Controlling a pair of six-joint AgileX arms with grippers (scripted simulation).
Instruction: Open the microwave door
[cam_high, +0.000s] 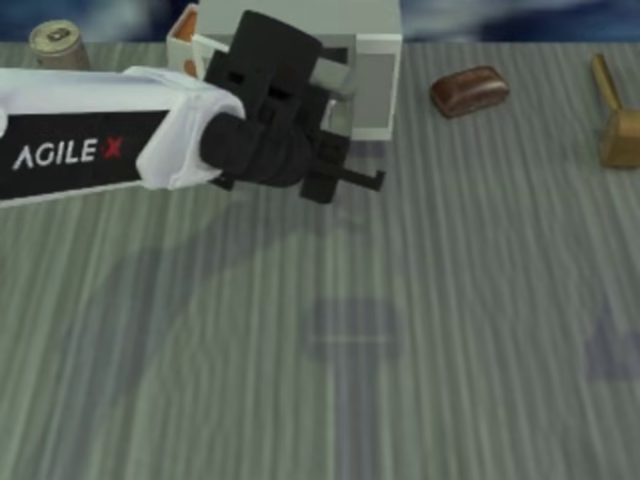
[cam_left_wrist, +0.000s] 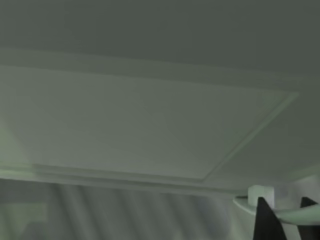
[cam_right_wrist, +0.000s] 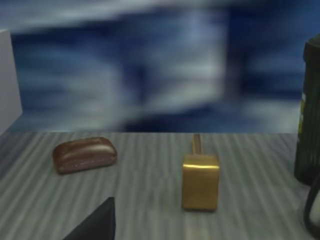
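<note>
The light grey-white microwave (cam_high: 372, 60) stands at the back middle of the table, with my left arm lying across its front. Its door (cam_left_wrist: 140, 125) fills the left wrist view as a pale framed panel seen very close and at a slant. In the top view the arm hides most of the door. My left gripper (cam_high: 350, 170) (cam_left_wrist: 285, 215) is at the door front. Its two dark fingertips (cam_left_wrist: 264, 220) stand close together on either side of the thin pale handle (cam_left_wrist: 247, 204). My right gripper (cam_right_wrist: 160, 235) is parked out of the top view, with one fingertip (cam_right_wrist: 102, 225) showing.
A brown loaf-shaped object (cam_high: 470, 90) lies right of the microwave and a brass mallet (cam_high: 615, 120) lies at the far right. A tin can (cam_high: 58, 42) and a white-and-orange box (cam_high: 185, 35) sit at the back left. A dark bottle (cam_right_wrist: 310, 120) stands near the right gripper.
</note>
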